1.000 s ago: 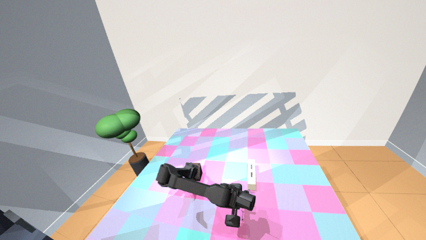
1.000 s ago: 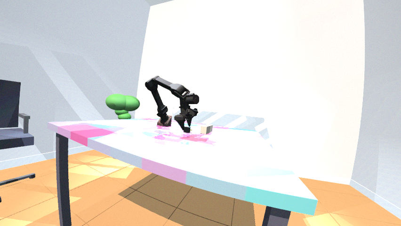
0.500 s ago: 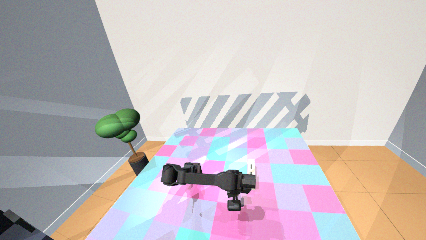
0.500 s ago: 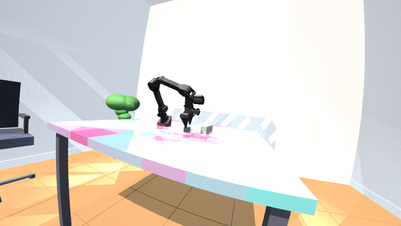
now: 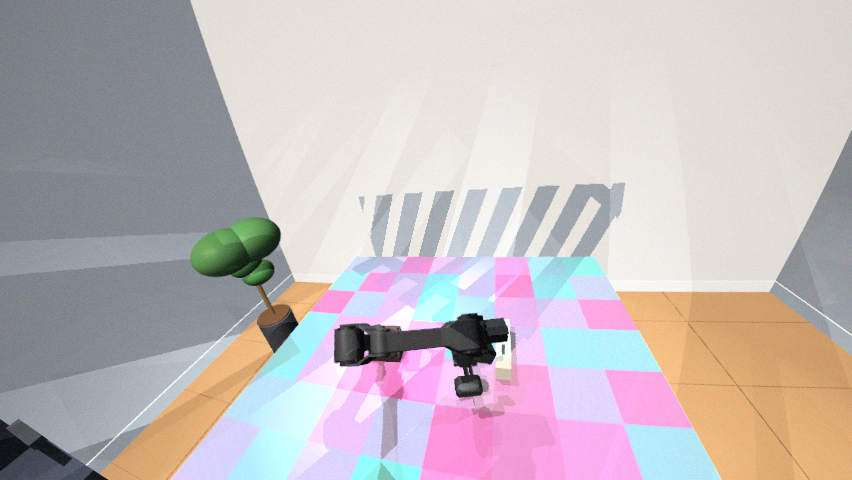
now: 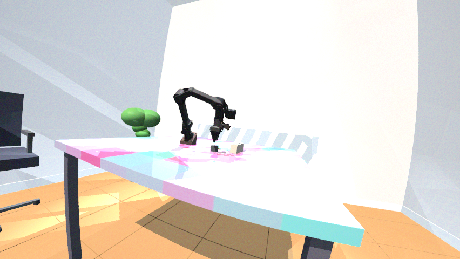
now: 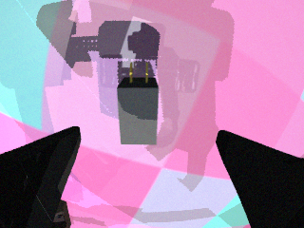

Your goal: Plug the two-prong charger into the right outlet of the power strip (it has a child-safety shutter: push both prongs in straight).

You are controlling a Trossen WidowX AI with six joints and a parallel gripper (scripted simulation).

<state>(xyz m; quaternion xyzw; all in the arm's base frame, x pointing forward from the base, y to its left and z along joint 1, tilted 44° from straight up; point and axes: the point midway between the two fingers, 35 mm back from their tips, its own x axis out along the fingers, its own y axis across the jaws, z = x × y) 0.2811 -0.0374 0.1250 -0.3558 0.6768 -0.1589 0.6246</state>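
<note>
The charger [image 6: 214, 148] [image 7: 138, 114] is a dark box lying on the table with two brass prongs. In the exterior view the prongs point towards the power strip. In the wrist view they point to the top of the picture. My gripper [image 6: 214, 141] [image 7: 151, 136] is wide open and empty, above the charger. In the wrist view the charger lies between the two fingers' lines, a little left of centre, and mostly beyond the tips. The cream power strip [image 5: 503, 364] [image 6: 237, 148] lies beside the charger. The arm hides the charger and the strip's far end in the top view.
The patchwork table [image 5: 596, 347] [image 6: 244, 206] carries the arm's base [image 6: 188, 138], to the left of the strip. A potted plant [image 5: 235, 250] [image 6: 141, 117] stands beyond the table's left side. A dark chair [image 6: 11, 118] stands off its left end in the exterior view.
</note>
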